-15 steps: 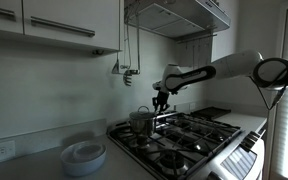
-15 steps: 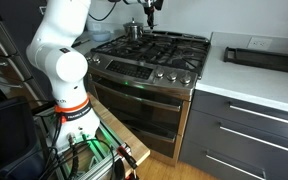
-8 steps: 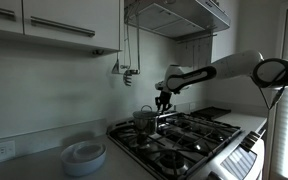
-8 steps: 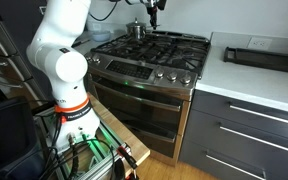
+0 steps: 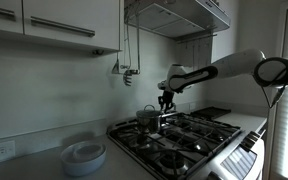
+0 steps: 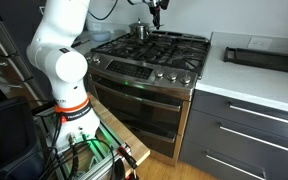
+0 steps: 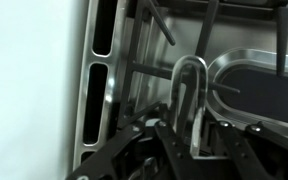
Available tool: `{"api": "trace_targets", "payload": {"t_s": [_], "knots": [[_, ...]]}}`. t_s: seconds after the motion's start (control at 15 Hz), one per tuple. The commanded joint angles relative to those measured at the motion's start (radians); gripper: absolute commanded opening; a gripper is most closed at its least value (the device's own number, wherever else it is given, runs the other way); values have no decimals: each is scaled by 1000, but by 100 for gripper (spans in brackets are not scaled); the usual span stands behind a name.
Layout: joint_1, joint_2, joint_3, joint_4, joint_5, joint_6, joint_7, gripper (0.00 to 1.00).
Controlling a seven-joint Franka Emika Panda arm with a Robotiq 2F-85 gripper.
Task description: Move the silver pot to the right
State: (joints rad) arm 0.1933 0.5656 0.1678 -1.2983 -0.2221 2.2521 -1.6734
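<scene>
silver pot (image 5: 146, 118): a small shiny cylindrical steel vessel with a thin looped wire handle (image 7: 189, 92). It sits at the rear corner burner of the black gas stove (image 5: 189, 135), at the end nearest the stacked white bowls (image 5: 84, 154) on the grey bench (image 5: 29, 165)
second look: in an exterior view the silver pot (image 6: 140, 31) is at the far back of the stove (image 6: 169, 45), close to the wall
jaws: the black two-finger gripper (image 5: 164, 102) reaches down beside the pot; in the wrist view its dark fingers (image 7: 172, 148) stand on either side of the handle loop and look clamped on it
pot base: cannot tell whether it rests on the grate or hangs just clear of it
done: the grasp on the handle appears made
left: the carry to the right across the cooktop, the set-down and the release; the pot is not yet at the right-hand side
path: the other burners carry no cookware in both exterior views
risk: held by one thin handle off its centre, the pot may tip or snag a grate prong
</scene>
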Motion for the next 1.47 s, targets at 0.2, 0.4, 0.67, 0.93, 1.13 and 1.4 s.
{"api": "trace_targets", "payload": {"t_s": [0.2,0.4,0.67,0.93,1.13,1.4], "knots": [[-2,-18,-19,-27,-33,8,63,31],[-2,-25,-22,-41,-38,18,77,31],[-2,-26,-23,-43,-39,18,80,31],[-4,-24,-48,-43,-67,11,96,8],[-11,-31,-59,-49,-72,11,95,8],[-22,-41,-76,-57,-79,18,96,8]]}}
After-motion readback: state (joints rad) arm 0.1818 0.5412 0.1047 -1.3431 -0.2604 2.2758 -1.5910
